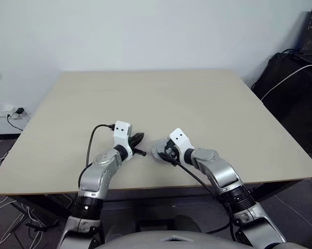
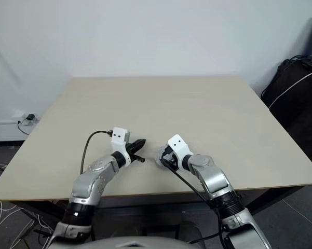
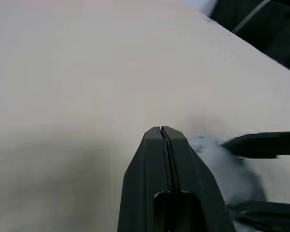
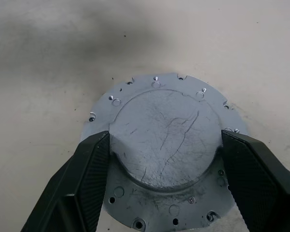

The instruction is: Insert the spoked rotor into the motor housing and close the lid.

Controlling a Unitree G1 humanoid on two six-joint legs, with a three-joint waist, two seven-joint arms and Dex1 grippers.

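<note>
The lid (image 4: pixel 166 111) lies on the table with its smooth, scratched silver face up, a flange with small holes around it. My right gripper (image 4: pixel 165 140) is shut on its raised round part, one black finger against each side; the same grip shows at the table's front middle (image 1: pixel 160 150). Just to its left, my left gripper (image 1: pixel 139 139) is shut with nothing in it and points past the lid, a short gap away. From the left wrist, its closed fingertips (image 3: pixel 161 130) show with the lid (image 3: pixel 222 159) to their right. The motor housing and the spoked rotor are hidden.
The beige table (image 1: pixel 145 98) stretches away bare behind the grippers, and its front edge runs just below them. Black bags and cables (image 1: pixel 296 78) stand on the floor to the right. A wall socket with a plug (image 1: pixel 15 111) is at the left.
</note>
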